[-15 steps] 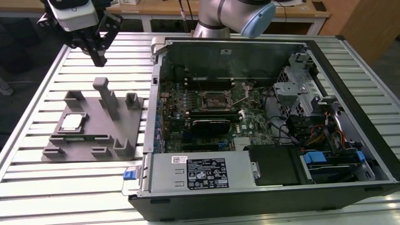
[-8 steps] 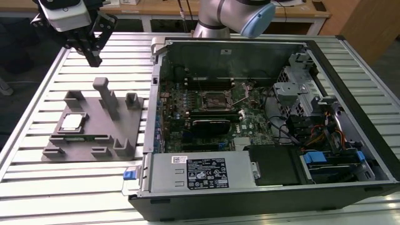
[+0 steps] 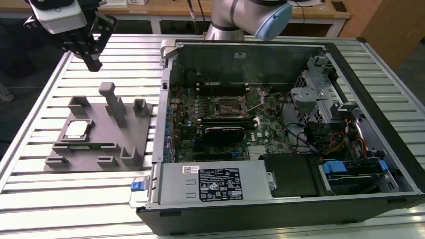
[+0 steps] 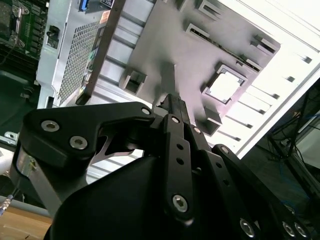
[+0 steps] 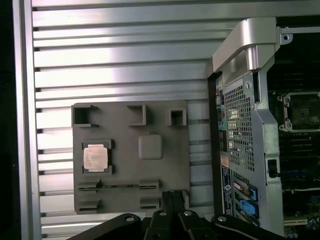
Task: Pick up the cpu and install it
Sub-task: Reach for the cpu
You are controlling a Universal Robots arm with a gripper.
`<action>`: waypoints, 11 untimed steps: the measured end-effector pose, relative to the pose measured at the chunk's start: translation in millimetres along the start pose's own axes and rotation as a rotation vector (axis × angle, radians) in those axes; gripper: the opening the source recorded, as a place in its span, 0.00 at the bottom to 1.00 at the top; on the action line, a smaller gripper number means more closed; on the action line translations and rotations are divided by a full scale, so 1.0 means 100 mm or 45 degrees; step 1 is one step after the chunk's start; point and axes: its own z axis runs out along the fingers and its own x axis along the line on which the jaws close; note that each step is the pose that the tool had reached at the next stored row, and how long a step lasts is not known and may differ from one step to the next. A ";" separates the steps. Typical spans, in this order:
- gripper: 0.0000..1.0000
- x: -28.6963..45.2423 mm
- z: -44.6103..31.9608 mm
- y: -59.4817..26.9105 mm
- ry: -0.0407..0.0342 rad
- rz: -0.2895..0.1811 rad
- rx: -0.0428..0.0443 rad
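The end effector (image 3: 93, 62) hangs well above the tabletop (image 3: 59, 199), its fingers pressed together with nothing between them; both wrist views show the same, the tips meeting at a narrow point (image 5: 173, 196) (image 4: 170, 101) and no part in them.

On the exterior view's clock face, the cpu (image 3: 75, 130) lies at about 6 o'clock from the end effector and well apart from it. It sits flat in a square pocket of the grey fixture (image 3: 93, 113), silver top up, and shows in both wrist views (image 5: 95, 156) (image 4: 223, 86). An upright post (image 3: 110, 99) rises from the fixture at about 2 o'clock from the cpu.

From the fixture, the open case (image 3: 163, 55) stands at 3 o'clock, just beside it on the tabletop. Further in, the socket (image 3: 229, 105) sits on the board, seemingly with nothing seated in it, though the frames are too coarse to be sure.

I judge this the approach to the pick: nothing is grasped and the install has not begun. A grasp would call for the fingers to part wider than the cpu, line up square with two of its edges over the pocket, and come straight down clear of the post and the pocket walls
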 end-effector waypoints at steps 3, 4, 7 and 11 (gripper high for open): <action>0.11 0.042 0.003 -0.004 0.0000 0.000 0.000; 0.11 0.056 0.005 -0.006 0.0000 0.000 0.000; 0.11 0.095 0.013 -0.009 0.0000 0.000 0.000; 0.11 0.146 0.031 -0.014 0.0000 0.000 0.000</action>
